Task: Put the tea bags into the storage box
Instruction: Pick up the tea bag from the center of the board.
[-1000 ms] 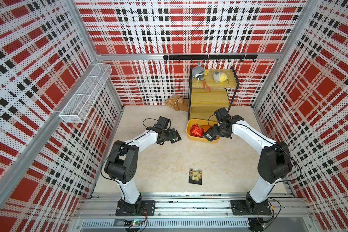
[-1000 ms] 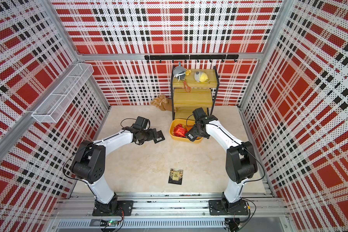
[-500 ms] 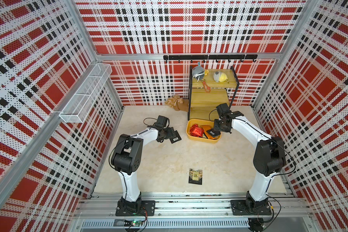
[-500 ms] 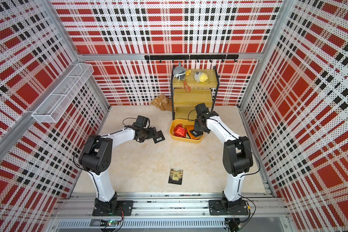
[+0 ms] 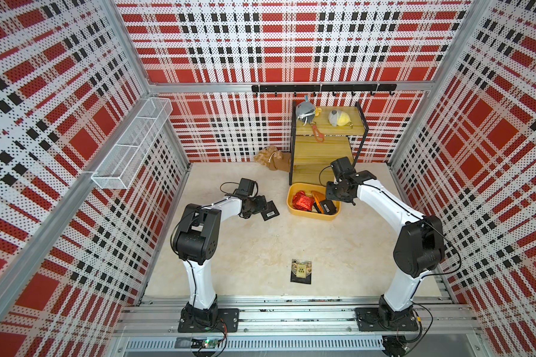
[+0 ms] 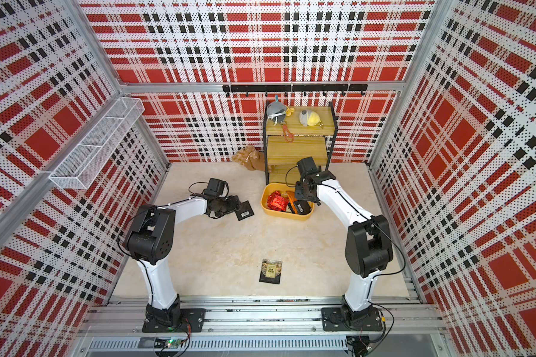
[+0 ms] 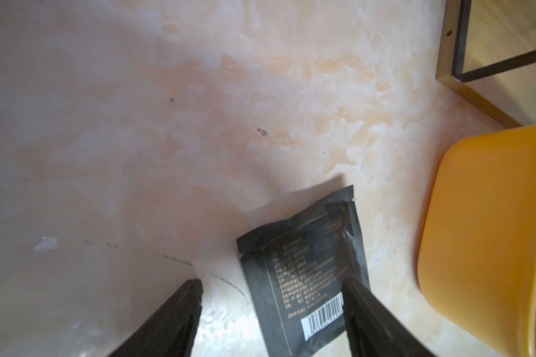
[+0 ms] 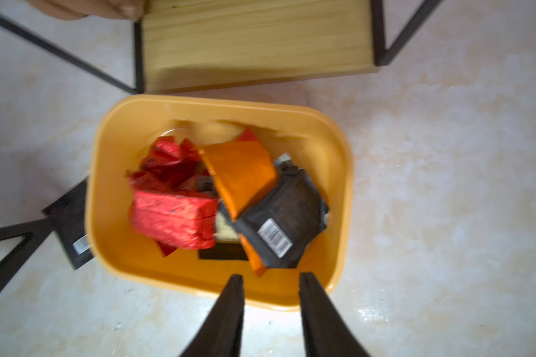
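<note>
**Left wide, right narrow**

My left gripper, jaws wide, sits over a black barcode sachet on the bench, 9 o'clock of the yellow storage box. My right gripper, jaws narrow, empty, hangs over its rim.

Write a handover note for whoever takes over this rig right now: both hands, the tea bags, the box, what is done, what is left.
Left hand: open, low over the table. The black barcode tea bag lies flat partly between its fingers, beside the yellow storage box, and is not gripped.
Right hand: open, empty, above the box's rim.
Done: red tea bags, an orange tea bag and a second black barcode bag are in the box.
Left: the barcode bag at the left hand, and the black tea bag with a yellowish label, alone near the table's front.
</note>
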Tool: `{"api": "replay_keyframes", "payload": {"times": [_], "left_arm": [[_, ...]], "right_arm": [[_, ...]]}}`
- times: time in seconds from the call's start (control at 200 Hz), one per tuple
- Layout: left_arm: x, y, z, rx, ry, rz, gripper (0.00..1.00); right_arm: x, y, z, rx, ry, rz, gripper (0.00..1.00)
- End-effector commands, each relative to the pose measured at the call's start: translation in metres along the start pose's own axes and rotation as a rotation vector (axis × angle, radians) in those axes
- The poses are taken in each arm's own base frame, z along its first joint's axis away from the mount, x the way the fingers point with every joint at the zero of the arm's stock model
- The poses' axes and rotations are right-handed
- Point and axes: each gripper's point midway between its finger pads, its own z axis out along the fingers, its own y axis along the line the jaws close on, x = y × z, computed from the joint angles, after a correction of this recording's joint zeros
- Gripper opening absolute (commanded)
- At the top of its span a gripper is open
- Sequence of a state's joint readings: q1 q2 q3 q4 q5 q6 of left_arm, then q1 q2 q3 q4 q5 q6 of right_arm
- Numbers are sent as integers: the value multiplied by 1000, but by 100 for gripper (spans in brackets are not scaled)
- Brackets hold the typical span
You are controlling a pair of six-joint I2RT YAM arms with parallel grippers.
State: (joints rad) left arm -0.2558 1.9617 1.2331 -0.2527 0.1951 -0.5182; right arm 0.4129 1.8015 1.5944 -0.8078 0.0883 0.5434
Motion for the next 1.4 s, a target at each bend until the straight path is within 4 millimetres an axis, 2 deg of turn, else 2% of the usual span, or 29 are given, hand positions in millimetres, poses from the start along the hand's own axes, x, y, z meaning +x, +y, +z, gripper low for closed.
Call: {"api": "replay_keyframes", "payload": {"times": [0.0,0.045,0.21,0.361,0.541,0.767,1.142,1.393], "left_arm": [[-15,9,-6,26,-42,-20,78],[-14,11,-7,29,-40,-26,78],[-14,16,-8,40,-30,-33,78],[-13,18,-7,45,-23,-37,78],[-12,19,-5,51,-16,-35,78],[-11,18,-4,56,-12,-34,78],[-11,15,-4,74,-8,-39,78],[-8,13,-3,78,-2,-37,78]], "right_arm": [[6,73,-12,-144,-29,-38,13],[12,90,-4,-155,-11,-47,0],[34,150,26,-181,42,-105,0],[50,175,63,-159,79,-91,0],[56,188,94,-151,92,-65,0],[64,195,116,-148,141,-71,0],[91,194,144,-137,209,-66,0],[102,190,156,-121,236,-60,0]]}}
